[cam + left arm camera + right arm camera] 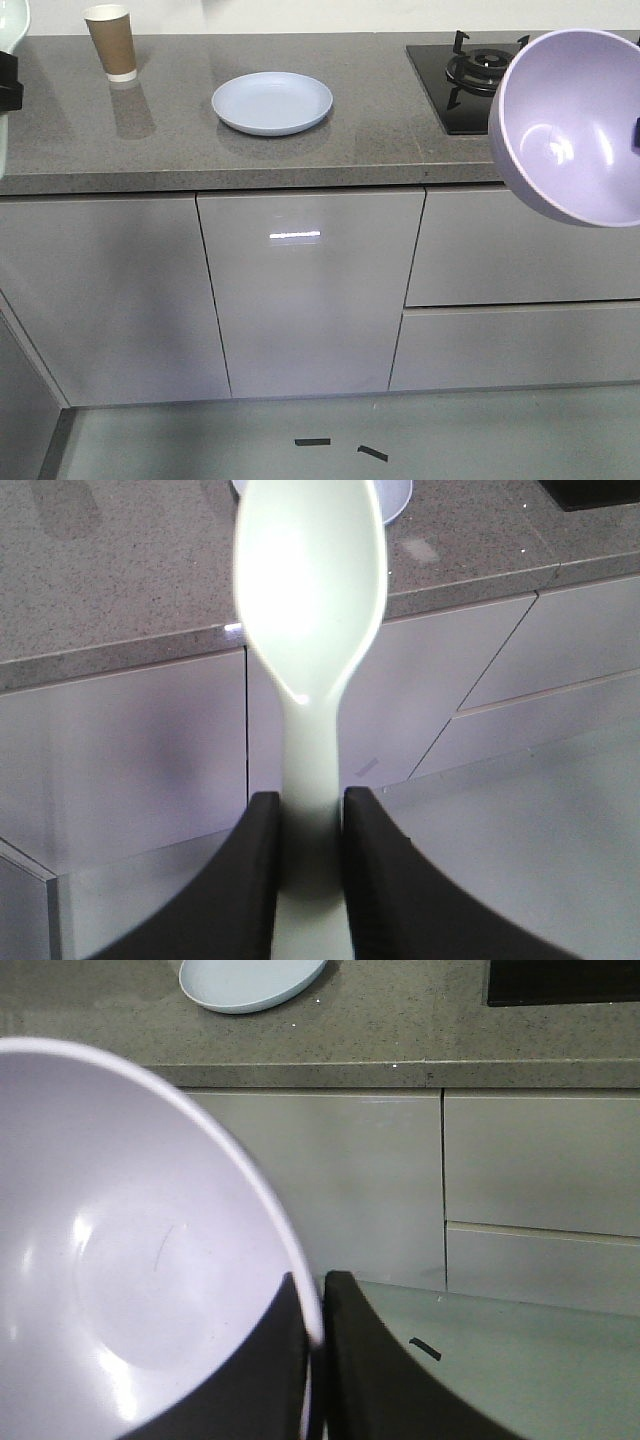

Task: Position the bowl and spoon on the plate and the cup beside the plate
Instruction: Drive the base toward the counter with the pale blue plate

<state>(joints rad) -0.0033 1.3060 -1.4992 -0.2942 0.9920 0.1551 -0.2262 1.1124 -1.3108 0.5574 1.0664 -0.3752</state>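
Note:
The pale blue plate [272, 102] lies on the grey counter, also seen at the top of the right wrist view as the plate [250, 980]. The brown paper cup [112, 40] stands upright at the counter's back left. My right gripper [312, 1300] is shut on the rim of the lavender bowl [130, 1250], which hangs tilted in the air in front of the cabinets, off the counter's right side [575, 125]. My left gripper [308, 805] is shut on the handle of the mint-white spoon [310, 590], scoop pointing toward the counter. A sliver of the spoon [12, 25] shows at the front view's left edge.
A black gas hob [470, 75] with a burner sits at the counter's right end. Grey cabinet doors and drawers [310, 290] run below the counter edge. Two dark tape marks [340, 447] lie on the floor.

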